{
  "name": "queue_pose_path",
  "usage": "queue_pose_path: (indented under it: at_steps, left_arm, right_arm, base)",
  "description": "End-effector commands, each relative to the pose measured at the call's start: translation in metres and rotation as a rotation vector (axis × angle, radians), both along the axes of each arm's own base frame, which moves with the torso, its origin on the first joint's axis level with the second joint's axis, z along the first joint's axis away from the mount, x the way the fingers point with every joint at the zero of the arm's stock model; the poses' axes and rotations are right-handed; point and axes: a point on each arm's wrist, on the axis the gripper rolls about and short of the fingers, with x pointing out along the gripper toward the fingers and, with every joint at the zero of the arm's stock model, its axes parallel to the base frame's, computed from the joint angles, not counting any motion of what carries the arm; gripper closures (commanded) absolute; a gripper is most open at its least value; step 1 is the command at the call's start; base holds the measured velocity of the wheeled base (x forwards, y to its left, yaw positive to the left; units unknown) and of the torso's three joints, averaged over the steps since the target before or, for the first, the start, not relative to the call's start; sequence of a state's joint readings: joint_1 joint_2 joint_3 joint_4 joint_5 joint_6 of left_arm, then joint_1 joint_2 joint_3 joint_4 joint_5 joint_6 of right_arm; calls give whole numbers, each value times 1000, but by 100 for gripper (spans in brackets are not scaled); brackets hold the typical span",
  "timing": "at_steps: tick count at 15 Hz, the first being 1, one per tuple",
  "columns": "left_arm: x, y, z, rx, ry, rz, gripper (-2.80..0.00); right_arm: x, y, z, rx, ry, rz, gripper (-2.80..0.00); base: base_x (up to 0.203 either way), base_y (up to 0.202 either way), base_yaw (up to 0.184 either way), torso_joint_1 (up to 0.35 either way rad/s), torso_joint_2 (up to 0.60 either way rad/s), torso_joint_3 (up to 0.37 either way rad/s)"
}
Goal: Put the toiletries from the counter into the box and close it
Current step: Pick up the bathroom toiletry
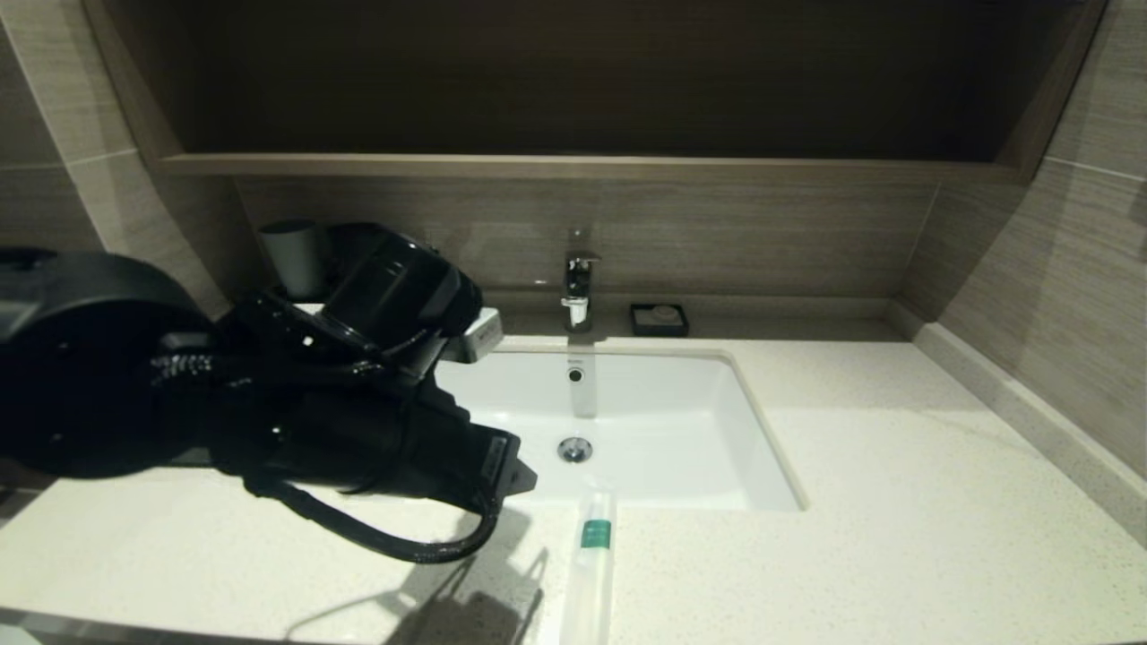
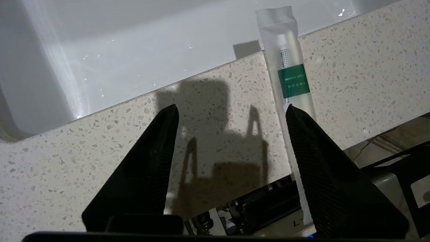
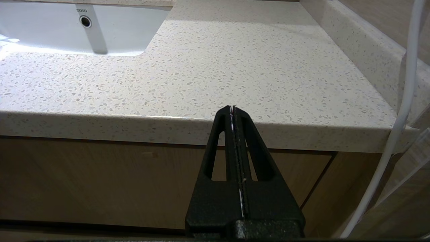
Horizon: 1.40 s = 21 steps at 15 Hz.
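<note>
One long translucent sachet with a green label [image 1: 591,555] lies on the counter [image 1: 896,502] in front of the sink [image 1: 681,430], its near end over the counter's front edge. My left gripper [image 2: 231,111] is open and empty, hovering above the counter strip just left of that sachet [image 2: 292,80], which runs beside and partly behind one finger [image 2: 319,161]. The other sachets are out of view. The box is mostly hidden behind my left arm; only a pale corner [image 1: 481,333] shows. My right gripper [image 3: 232,108] is shut and empty, parked below the counter's front edge at the right.
A dark cup [image 1: 291,258] stands at the back left. The faucet [image 1: 578,285] and a small black soap dish [image 1: 659,319] sit behind the sink. A raised stone kerb [image 1: 1030,421] runs along the right wall. A white cable [image 3: 399,111] hangs beside the right gripper.
</note>
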<state>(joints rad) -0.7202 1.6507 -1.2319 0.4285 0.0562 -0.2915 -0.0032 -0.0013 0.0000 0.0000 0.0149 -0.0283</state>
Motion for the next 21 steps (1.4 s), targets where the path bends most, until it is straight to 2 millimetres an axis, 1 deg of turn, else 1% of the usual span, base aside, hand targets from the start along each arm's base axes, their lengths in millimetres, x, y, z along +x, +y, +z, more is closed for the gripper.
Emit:
queue_pose_path:
  at_steps: [1, 4, 7, 11, 15, 21]
  left_arm:
    - [-3, -7, -2, 3, 11, -17, -280]
    - [-16, -17, 2, -17, 9, -56, -280]
    - [-32, -27, 2, 22, -4, -100, -280]
    - [-45, -39, 0, 43, -11, -155, -280]
    - [-53, -49, -9, 68, 8, -197, -280]
    - [-53, -59, -20, 108, 7, -203, -280]
  right_arm:
    - [0, 0, 0, -1, 3, 1, 0]
    - [0, 0, 0, -1, 3, 1, 0]
    - [0, 0, 0, -1, 2, 1, 0]
    - [0, 0, 0, -1, 3, 1, 0]
    - [0, 0, 0, -1, 1, 1, 0]
    - [0, 0, 0, -1, 3, 1, 0]
  base:
    - [0, 0, 0, 0, 0, 0]
    - [0, 0, 0, 0, 0, 0]
    - [0, 0, 0, 0, 0, 0]
    - [0, 0, 0, 0, 0, 0]
    - [0, 0, 0, 0, 0, 0]
    - [0, 0, 0, 0, 0, 0]
